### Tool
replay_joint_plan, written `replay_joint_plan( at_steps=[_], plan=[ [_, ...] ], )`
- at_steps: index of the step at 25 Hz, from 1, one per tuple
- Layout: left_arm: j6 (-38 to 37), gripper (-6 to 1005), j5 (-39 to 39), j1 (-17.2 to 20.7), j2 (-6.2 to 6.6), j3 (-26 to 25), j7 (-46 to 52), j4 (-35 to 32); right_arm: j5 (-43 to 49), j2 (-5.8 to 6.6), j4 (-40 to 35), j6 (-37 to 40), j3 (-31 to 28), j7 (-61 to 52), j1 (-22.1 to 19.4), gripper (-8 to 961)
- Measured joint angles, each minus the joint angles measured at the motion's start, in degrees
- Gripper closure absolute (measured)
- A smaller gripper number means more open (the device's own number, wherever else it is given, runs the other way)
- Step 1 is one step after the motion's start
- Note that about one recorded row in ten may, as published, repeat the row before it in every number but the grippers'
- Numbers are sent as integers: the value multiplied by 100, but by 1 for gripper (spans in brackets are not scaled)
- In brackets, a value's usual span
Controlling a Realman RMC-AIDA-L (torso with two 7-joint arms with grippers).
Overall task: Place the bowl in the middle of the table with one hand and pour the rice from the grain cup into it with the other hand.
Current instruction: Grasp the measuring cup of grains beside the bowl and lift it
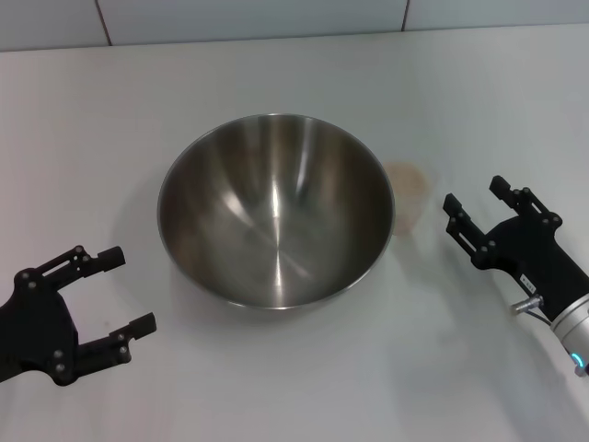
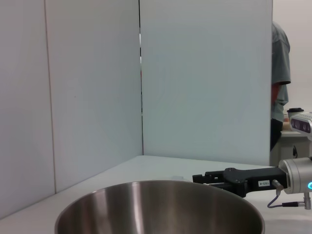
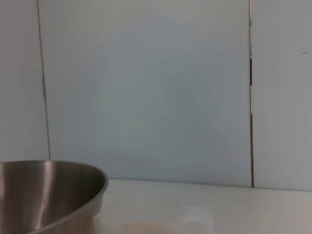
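The bowl (image 1: 276, 210) is seen standing upright near the middle of the white counter (image 1: 276, 387), and no rice can be made out inside it. The grain cup (image 1: 410, 193) is found just beside the bowl's rim on the robot's right, a faint clear shape with a pale tan mass of rice (image 1: 409, 179) in it; whether cup and bowl touch cannot be told. The right gripper (image 1: 474, 212) is held near the cup on its outer side, its fingers spread wide with nothing between them. The left gripper (image 1: 118, 290) is held raised on the bowl's other side, a little apart from it, its fingers likewise wide open and empty. The bowl's placing is judged done and the pour not yet begun. Several risks are judged from here. Because the cup is nearly colourless and sits so close to the steel wall, the fingers could be brought in off-centre, so that the cup would be knocked over and rice spilled on the counter. A finger could also be caught against the bowl's rim, by which the bowl would be pushed off the middle. If the thin plastic were squeezed too hard, it could be deformed or slipped; if tipped too early, grains would be dropped short of the rim.
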State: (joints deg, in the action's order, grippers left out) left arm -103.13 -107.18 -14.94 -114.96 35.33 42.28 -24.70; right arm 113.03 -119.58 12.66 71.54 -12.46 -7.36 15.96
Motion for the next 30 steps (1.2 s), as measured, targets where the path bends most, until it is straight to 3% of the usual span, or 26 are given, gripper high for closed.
replay_joint_plan(
  at_steps=[30],
  plan=[
    [-4, 186, 28, 38, 0, -16, -1, -39, -1, 28, -113, -460, -205, -30, 439, 267]
  ],
)
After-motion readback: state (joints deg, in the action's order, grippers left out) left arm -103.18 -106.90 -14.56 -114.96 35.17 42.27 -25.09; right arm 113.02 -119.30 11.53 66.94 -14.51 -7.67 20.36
